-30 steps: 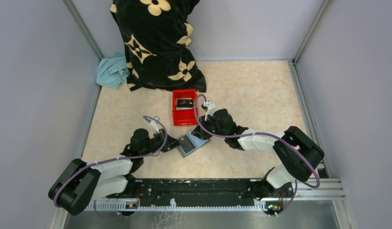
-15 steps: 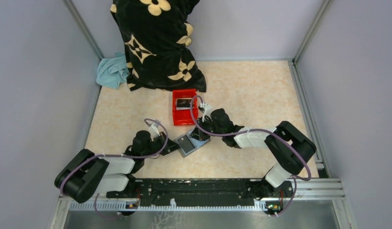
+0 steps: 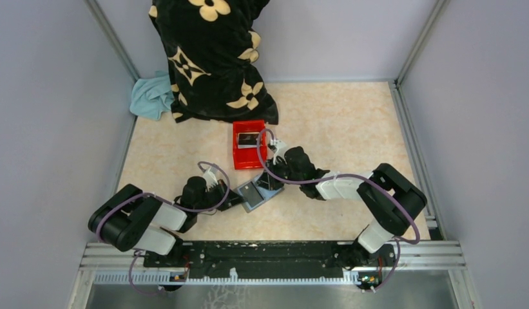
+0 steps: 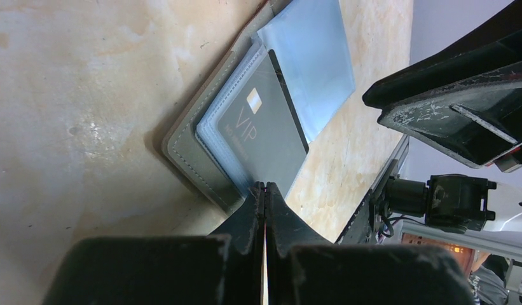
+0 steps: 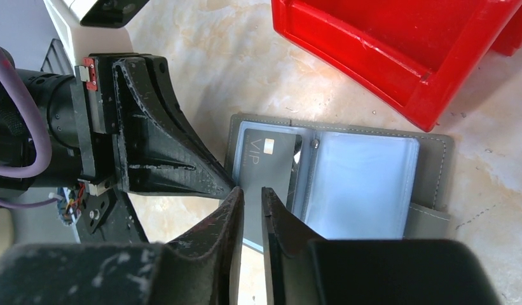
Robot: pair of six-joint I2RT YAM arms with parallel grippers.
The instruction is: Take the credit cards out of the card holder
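The grey card holder (image 3: 262, 196) lies open on the table just in front of the red bin (image 3: 248, 161). A dark card marked VIP (image 4: 261, 136) sits in its left pocket, also in the right wrist view (image 5: 264, 165). My left gripper (image 3: 234, 197) is shut, its tips (image 4: 264, 185) against the holder's left edge (image 4: 201, 159) by the card's corner. My right gripper (image 5: 249, 190) hangs over the holder's right pocket with only a narrow gap between its fingers; nothing is held. A card (image 3: 247, 139) lies in the bin.
The red bin's wall (image 5: 398, 70) stands close behind the holder (image 5: 366, 184). A black flowered cloth (image 3: 210, 58) and a teal cloth (image 3: 152, 96) lie at the back left. Grey walls close in both sides; a metal rail (image 3: 274, 254) runs along the near edge.
The left arm's elbow has swung inward and its gripper stays at the holder's left edge. The right gripper stays over the holder.
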